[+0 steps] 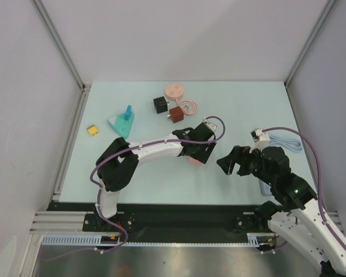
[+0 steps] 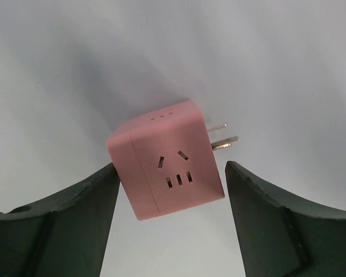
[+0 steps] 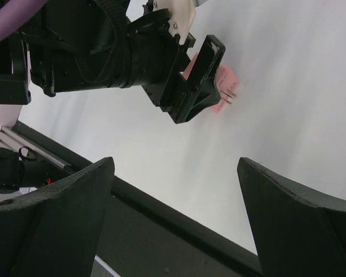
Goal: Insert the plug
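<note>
The plug, a pink cube [image 2: 167, 167] with two metal prongs [image 2: 222, 135] on its right side and a socket face toward the camera, lies on the pale table. My left gripper [image 2: 171, 166] straddles it, open. The left finger [image 2: 75, 219] touches the cube's left corner, while the right finger [image 2: 265, 213] stands a little clear of it. From above, the left gripper [image 1: 196, 154] covers most of the pink cube [image 1: 194, 162]. My right gripper [image 1: 228, 164] hovers open and empty just right of it, facing the left gripper and the pink cube [image 3: 225, 81].
At the back are a black cube [image 1: 160, 104], a brown cube [image 1: 176, 113] and two pink discs [image 1: 174, 90]. A teal wedge with a blue piece [image 1: 123, 123] and a yellow connector [image 1: 93, 130] lie left. A light blue coiled cable [image 1: 285, 141] lies right.
</note>
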Motion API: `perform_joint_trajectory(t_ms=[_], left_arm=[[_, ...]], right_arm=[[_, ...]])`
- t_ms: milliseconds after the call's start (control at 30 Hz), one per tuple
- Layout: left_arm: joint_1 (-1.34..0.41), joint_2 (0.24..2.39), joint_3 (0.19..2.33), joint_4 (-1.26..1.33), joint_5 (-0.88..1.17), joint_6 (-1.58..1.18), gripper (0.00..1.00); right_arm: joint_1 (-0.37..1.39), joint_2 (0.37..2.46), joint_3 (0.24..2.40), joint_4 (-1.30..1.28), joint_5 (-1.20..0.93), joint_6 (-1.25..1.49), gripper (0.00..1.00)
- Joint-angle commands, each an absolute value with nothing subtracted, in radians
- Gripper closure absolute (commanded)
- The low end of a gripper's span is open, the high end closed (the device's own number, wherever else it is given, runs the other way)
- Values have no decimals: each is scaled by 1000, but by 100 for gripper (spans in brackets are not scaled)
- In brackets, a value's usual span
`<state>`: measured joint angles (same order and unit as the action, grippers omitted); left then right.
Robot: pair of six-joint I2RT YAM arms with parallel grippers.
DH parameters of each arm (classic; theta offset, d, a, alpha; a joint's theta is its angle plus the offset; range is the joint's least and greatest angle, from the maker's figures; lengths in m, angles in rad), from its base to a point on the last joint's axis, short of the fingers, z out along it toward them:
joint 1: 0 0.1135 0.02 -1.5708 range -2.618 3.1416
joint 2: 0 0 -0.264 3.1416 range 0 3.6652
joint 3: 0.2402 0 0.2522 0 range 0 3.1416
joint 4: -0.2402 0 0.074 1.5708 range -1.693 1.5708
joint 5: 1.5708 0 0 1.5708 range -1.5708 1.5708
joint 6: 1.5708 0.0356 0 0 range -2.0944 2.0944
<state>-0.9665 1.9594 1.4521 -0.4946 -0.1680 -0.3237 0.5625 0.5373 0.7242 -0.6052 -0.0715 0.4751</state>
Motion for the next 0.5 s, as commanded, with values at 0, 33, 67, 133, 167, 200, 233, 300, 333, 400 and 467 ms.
perform_joint_trajectory(t_ms=[0,33,67,133,167,200,233,300,333,400,467], left_arm=[[-965,1985,1505,-505,-209,-359,24],[-965,1988,1505,-506,-209,-364,30],[-965,1985,1503,-509,-212,-364,33],[-963,1983,1497,-512,-212,-365,50],[-963,1982,1497,-514,-210,-362,56],[-960,1979,1496,-517,-206,-357,62],[-962,1977,1493,-515,-186,-342,74],[-960,1970,1480,-505,-152,-319,82],[-960,1961,1471,-499,-108,-290,90],[-960,1941,1453,-486,-84,-269,98],[-960,1882,1414,-474,-57,-213,100]], right_arm=[[560,532,716,-557,-95,476,6],[560,534,715,-558,-98,474,6],[561,535,718,-557,-100,472,6],[560,538,724,-555,-98,471,6],[560,540,727,-554,-100,468,6],[560,543,735,-552,-98,469,6],[560,545,736,-549,-98,469,6],[560,551,739,-535,-104,474,6],[558,558,739,-528,-109,479,6],[560,569,738,-508,-123,483,6],[560,587,738,-494,-133,488,6]])
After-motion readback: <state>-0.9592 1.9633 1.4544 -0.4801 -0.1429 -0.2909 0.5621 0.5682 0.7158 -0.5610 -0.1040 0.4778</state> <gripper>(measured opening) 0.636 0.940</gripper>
